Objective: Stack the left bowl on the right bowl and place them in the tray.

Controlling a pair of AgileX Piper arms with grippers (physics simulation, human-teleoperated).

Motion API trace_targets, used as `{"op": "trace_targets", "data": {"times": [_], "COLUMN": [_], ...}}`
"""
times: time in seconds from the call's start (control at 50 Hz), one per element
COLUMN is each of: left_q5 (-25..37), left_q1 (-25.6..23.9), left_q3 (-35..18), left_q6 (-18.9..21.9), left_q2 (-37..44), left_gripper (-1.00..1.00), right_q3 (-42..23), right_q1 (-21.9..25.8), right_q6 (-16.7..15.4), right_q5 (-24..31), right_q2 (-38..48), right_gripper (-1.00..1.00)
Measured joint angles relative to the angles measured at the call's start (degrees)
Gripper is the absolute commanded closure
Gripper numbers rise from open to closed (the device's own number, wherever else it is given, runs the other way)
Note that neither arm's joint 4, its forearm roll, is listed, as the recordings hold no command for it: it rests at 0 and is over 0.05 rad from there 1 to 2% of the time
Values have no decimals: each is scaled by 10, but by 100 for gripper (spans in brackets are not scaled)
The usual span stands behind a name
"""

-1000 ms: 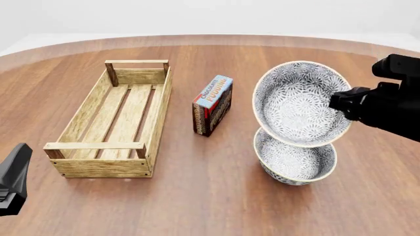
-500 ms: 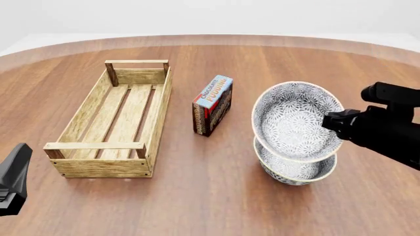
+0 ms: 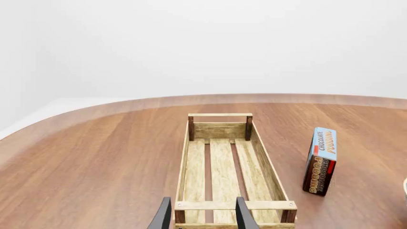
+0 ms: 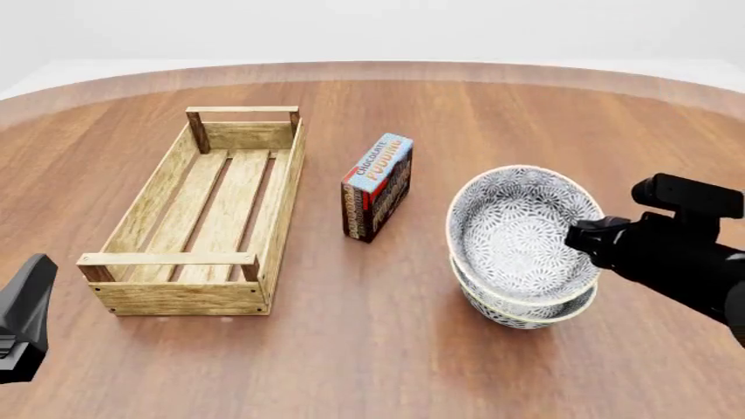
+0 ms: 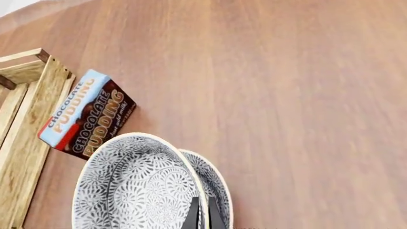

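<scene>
— The grey-patterned ceramic bowl (image 4: 521,231) has dropped right down since a moment ago, now nesting tilted in the matching lower bowl (image 4: 529,307)!

— Right gripper (image 4: 582,237) clamps its right rim. Both sit right of the chocolate pudding box (image 4: 378,187), long light-wood slatted tray (image 4: 209,212) beyond. Left gripper (image 3: 201,215) hangs parted.

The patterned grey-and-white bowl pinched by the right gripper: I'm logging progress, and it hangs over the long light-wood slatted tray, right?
No. The patterned grey-and-white bowl in the right gripper sits over the matching second bowl, not the long light-wood slatted tray, which holds nothing. The front view shows it.
</scene>
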Motion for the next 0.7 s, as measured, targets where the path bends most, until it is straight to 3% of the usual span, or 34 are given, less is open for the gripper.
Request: {"op": "trace_targets", "data": {"times": [0.1,0.12,0.7], "left_q5": [0,0,0], "left_q1": [0,0,0], "left_q3": [0,0,0], "left_q6": [0,0,0], "left_q2": [0,0,0], "left_gripper": [-100,-100,-100], "right_q3": [6,6,1], "right_q1": [1,1,4], "right_q6": [1,1,-5], "right_q5": [-9,-9,4], "right_q2": [5,5,-15], "right_gripper": [100,-100,-100]}}
